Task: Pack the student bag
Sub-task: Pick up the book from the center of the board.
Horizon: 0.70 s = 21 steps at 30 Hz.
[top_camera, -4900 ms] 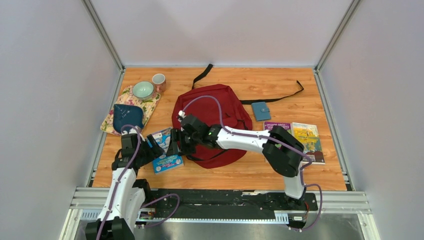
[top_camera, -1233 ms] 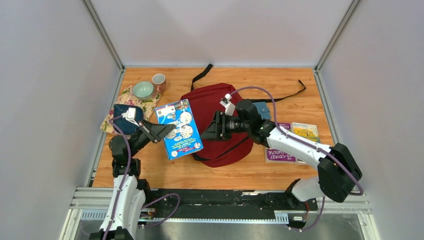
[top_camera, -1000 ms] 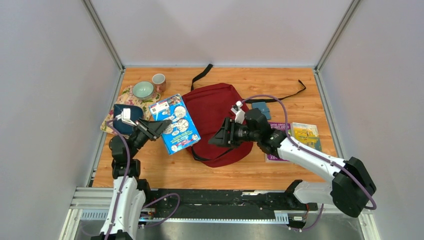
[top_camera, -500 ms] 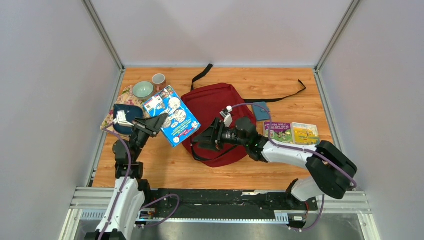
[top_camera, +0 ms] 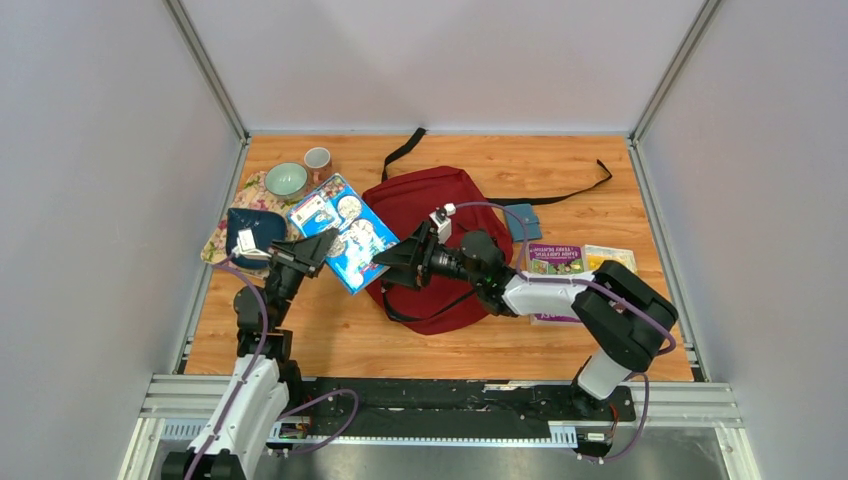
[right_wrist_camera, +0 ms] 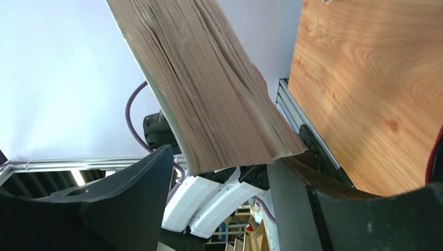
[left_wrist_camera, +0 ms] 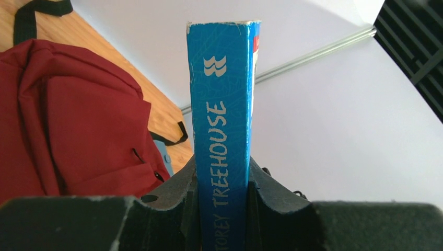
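Note:
The student bag (top_camera: 445, 205), dark red with black straps, lies flat in the middle of the table; it fills the left of the left wrist view (left_wrist_camera: 78, 120). My left gripper (top_camera: 305, 250) (left_wrist_camera: 222, 193) is shut on a blue book (top_camera: 342, 230), gripping its spine (left_wrist_camera: 224, 120) and holding it up, tilted, left of the bag. My right gripper (top_camera: 384, 263) (right_wrist_camera: 219, 178) reaches over the bag with its jaws open on either side of the book's page edge (right_wrist_camera: 209, 89). One finger (right_wrist_camera: 300, 188) is very near the book's corner.
A bowl (top_camera: 286, 180), a cup (top_camera: 317, 159), a floral cloth (top_camera: 300, 203) and a dark blue pouch (top_camera: 250, 228) sit at the back left. A teal wallet (top_camera: 521, 221) and two books (top_camera: 556, 259) (top_camera: 610, 257) lie right of the bag. Black straps (top_camera: 560, 195) trail behind.
My right arm has swung left across the bag up to the book, and its jaws have widened. The left arm has shifted the held book slightly up and to the left.

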### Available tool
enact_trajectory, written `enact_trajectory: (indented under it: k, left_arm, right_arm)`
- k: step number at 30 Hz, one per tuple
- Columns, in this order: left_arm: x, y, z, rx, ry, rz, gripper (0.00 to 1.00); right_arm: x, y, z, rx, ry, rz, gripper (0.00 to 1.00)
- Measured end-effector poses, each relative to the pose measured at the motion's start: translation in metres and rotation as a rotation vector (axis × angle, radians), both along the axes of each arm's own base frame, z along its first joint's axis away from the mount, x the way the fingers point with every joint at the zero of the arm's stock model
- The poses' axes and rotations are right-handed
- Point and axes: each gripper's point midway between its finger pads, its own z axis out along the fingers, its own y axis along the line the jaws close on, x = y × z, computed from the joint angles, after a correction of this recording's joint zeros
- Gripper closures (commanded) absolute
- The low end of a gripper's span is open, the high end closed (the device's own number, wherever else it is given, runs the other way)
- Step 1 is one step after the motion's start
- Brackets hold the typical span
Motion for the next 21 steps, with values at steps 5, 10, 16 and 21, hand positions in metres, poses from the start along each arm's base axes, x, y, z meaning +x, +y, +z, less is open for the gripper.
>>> enact_trajectory:
  k: [5, 10, 16, 21]
  left_arm:
    - [0.0, -0.001, 0.004, -0.025, -0.012, 0.005, 1.0]
    - [-0.002, -0.008, 0.002, -0.042, -0.012, -0.023, 1.0]
    - [-0.006, -0.011, -0.011, -0.071, 0.014, -0.037, 1.0]
    - [-0.006, -0.006, -0.001, -0.087, -0.026, -0.009, 1.0]
  right_arm:
    - [0.005, 0.005, 0.004, 0.022, -0.013, -0.005, 0.33]
    - [0.009, 0.01, -0.004, 0.02, 0.005, -0.004, 0.34]
    - [0.013, 0.011, 0.001, 0.04, -0.007, -0.021, 0.34]
    - [0.014, 0.011, 0.0, 0.032, 0.0, -0.035, 0.32]
